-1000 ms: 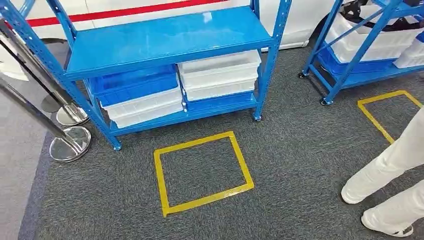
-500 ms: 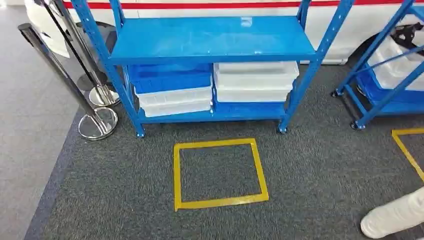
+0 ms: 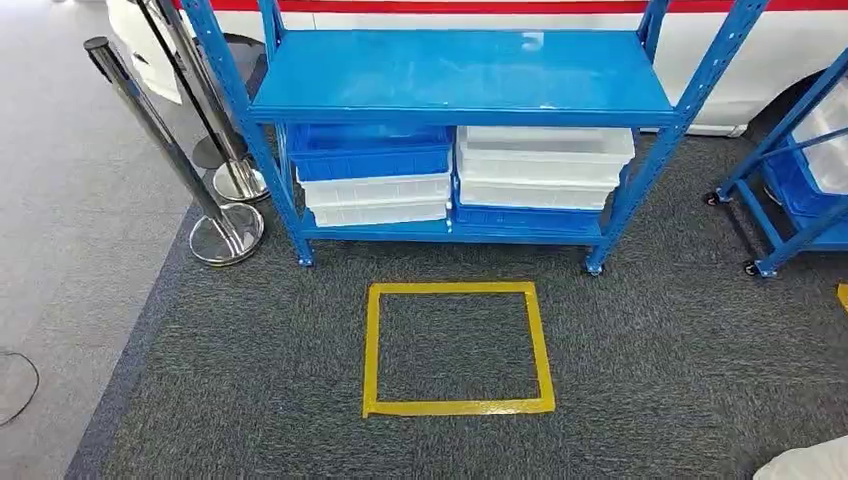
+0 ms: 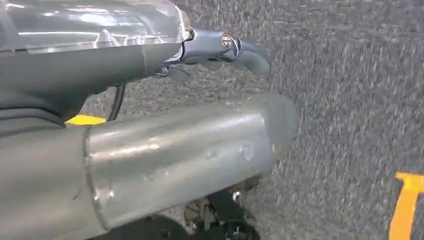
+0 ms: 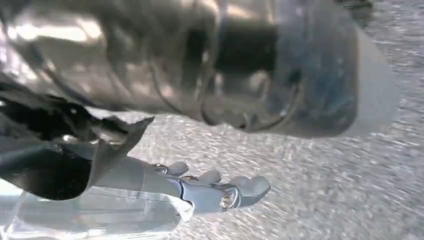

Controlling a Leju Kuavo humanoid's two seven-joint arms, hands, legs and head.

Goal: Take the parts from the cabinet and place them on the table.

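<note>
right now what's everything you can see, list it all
shelving rack: one, blue, straight ahead; part of a second at far right
bins: two blue, four white, in two stacks on the lower shelf
floor square: one, yellow tape, on grey carpet before the rack
barrier posts: two, chrome, left of rack
person's shoe: white, bottom right corner
left hand: grey, above carpet, holds nothing
right hand: grey, above carpet, holds nothing

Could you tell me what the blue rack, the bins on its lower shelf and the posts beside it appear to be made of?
Blue rack: likely painted steel, glossy, with perforated uprights. White bins and blue bin: apparently moulded plastic, with matte ribbed rims. Posts: polished metal, mirror-like, probably chrome or stainless.
</note>
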